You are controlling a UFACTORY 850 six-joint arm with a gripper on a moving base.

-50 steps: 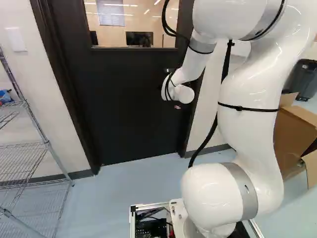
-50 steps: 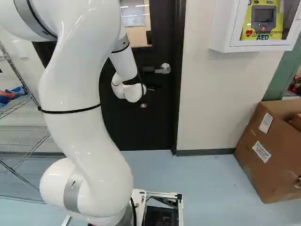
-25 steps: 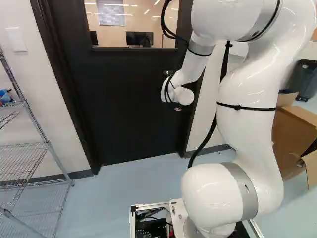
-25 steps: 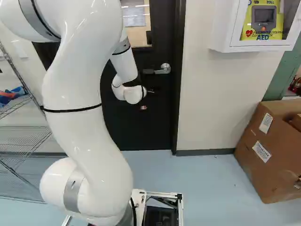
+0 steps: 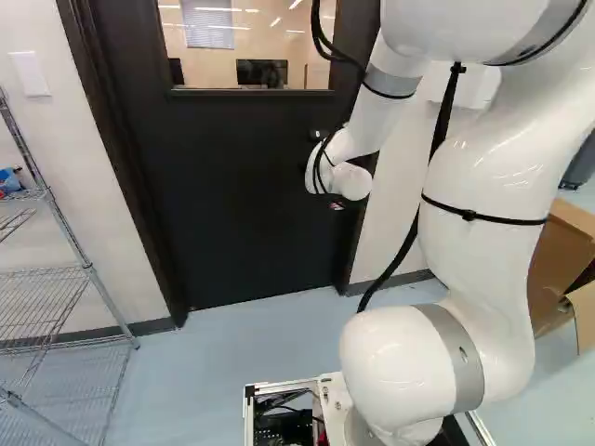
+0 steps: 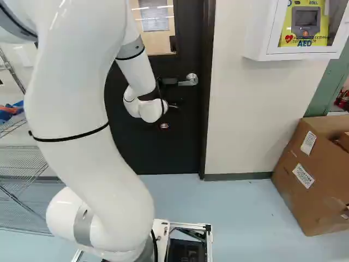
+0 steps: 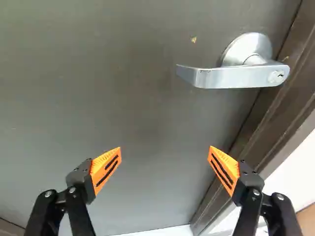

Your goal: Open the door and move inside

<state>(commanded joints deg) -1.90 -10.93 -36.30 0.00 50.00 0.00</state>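
The dark door stands shut in its frame, with a window in its upper part. In the right base view its silver lever handle is near the door's right edge, and the gripper, mostly hidden behind the white wrist, is a little lower and left. In the wrist view the gripper faces the door, its orange-padded fingers wide apart with nothing between them. The lever handle lies ahead of the fingers, off to one side of the gap and apart from both.
A wire shelf rack stands by the wall at the left base view's left. In the right base view, a white wall cabinet hangs right of the door, with a large cardboard box on the floor below. Blue-grey floor lies before the door.
The arm has drawn back slightly from the door, its elbow and upper links swinging nearer the cameras, and the wrist has shifted a little with them. The base, door and handle have not moved.
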